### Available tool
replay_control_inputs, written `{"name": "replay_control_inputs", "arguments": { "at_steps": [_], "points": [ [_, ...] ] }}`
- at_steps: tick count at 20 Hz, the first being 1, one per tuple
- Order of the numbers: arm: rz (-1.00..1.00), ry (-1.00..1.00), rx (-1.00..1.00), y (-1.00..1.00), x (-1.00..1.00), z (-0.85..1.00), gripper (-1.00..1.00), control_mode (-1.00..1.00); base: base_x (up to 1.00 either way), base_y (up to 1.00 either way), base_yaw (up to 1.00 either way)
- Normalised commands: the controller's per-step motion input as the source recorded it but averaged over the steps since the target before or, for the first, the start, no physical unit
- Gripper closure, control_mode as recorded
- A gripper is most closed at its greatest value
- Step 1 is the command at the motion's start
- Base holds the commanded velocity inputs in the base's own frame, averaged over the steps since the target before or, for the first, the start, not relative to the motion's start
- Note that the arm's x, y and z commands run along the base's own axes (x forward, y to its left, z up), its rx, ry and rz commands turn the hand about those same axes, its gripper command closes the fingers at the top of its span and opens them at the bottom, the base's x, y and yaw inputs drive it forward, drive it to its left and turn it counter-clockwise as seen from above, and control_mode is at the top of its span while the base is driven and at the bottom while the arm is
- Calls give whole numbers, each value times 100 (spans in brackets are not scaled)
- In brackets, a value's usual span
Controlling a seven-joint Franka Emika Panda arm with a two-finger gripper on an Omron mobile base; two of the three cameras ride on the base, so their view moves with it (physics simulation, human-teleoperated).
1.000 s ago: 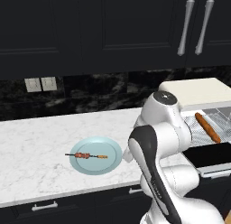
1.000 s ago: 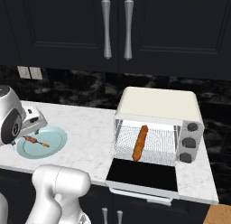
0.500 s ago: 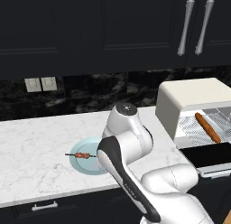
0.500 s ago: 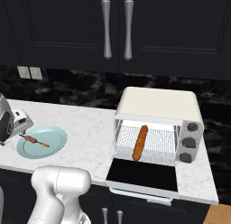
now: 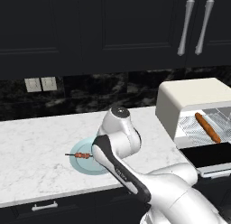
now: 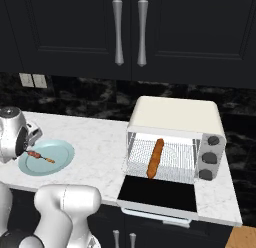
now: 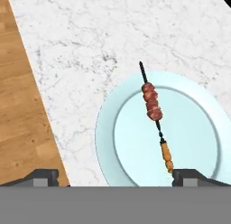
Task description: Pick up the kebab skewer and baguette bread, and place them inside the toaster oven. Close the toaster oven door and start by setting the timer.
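Observation:
The kebab skewer (image 7: 154, 108) lies across a light blue plate (image 7: 189, 142) on the marble counter, straight ahead of my gripper (image 7: 117, 178). The gripper hovers above the plate's near rim, open, with nothing between its fingertips (image 7: 43, 175). The skewer's orange end lies just in front of the right fingertip. From the base, the kebab skewer (image 5: 81, 155) and plate (image 5: 80, 165) sit just left of my bent arm. The baguette bread (image 6: 155, 158) lies on the wire rack inside the cream toaster oven (image 6: 175, 117). The toaster oven door (image 6: 157, 192) hangs open, folded down flat.
The counter's front edge runs along the left of the hand view, with wooden floor (image 7: 22, 105) beyond it. Three dials (image 6: 214, 140) sit on the oven's right face. Wall outlets (image 5: 40, 84) and dark upper cabinets stand behind the marble counter (image 5: 36, 137).
My arm has swung left, away from the toaster oven and over to the plate. The baguette bread stays on the oven rack, and the skewer has not moved.

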Motion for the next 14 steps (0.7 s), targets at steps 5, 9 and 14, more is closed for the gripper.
{"name": "replay_control_inputs", "arguments": {
  "at_steps": [5, 9, 14],
  "points": [
    [7, 0, -13, 52, 33, -20, -100, -100, 0, 0, 0],
    [0, 0, -18, 52, 21, -24, -100, -100, 0, 0, 0],
    [0, 0, -15, 12, 18, -12, -100, -100, 0, 0, 0]
  ]
}}
